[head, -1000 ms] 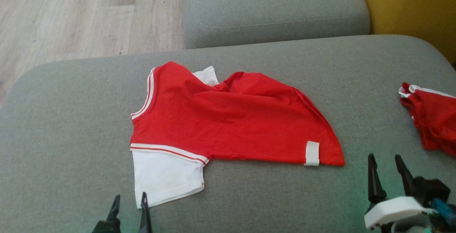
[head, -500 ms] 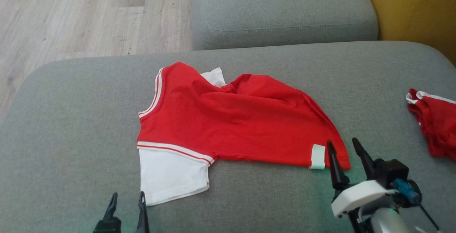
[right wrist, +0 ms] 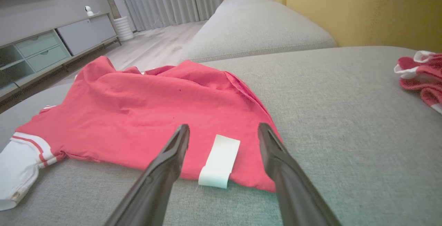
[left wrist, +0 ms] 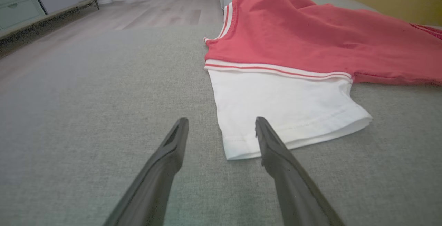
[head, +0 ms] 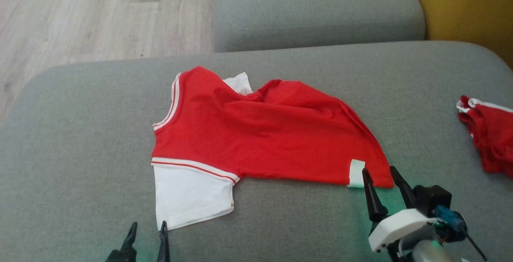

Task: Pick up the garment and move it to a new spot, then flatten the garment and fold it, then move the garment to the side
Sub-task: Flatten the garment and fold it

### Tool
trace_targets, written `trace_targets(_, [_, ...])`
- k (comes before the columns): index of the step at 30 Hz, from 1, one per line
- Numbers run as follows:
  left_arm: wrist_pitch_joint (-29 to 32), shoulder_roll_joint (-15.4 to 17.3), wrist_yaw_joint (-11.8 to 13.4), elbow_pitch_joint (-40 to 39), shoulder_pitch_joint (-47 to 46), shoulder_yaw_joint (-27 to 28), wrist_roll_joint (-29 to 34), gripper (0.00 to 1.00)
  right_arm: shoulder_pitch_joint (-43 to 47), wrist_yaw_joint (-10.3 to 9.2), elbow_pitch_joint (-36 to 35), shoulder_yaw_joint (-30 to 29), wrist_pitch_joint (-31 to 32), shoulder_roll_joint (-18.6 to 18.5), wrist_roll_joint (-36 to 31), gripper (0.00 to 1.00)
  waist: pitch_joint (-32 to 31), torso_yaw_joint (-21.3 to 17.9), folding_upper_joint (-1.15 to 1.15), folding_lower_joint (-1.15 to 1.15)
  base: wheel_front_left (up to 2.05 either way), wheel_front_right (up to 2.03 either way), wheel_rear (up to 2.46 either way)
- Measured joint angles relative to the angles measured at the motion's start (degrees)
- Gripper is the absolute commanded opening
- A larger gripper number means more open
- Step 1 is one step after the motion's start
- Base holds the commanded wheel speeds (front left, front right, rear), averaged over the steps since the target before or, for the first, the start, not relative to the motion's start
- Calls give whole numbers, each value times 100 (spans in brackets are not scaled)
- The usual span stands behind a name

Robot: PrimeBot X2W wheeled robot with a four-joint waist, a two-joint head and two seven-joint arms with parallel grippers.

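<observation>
Pickup in hand: right gripper, fingers wide, frames the red T-shirt's near-right hem by its white tag, needing to advance and pinch; left gripper equally wide.

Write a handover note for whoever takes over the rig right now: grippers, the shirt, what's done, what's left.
Left gripper: open, empty, fingertips by the hem of the white sleeve.
Right gripper: open, empty, at the hem corner by the white tab; I cannot tell whether it touches the cloth.
Red shirt: lies on the grey cushion, mostly spread, rumpled along its far edge. A second red garment lies bunched at the right.
Done: no fold yet; I cannot tell whether the first move was made.
Left: grip, flatten, fold, move aside.
</observation>
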Motion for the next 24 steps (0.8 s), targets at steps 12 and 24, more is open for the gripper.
trace_targets(12, [0, -21, -369, 1047, -628, -74, -999, 100, -122, 0, 54, -154, 0, -1, -113, 100, 414, -214, 0, 0, 0, 0, 0])
trace_targets(24, [-209, 64, -612, 1974, -1306, -916, -2011, 42, -135, 0, 66, -360, 0, -2, -169, 100, 585, -343, 0, 0, 0, 0, 0])
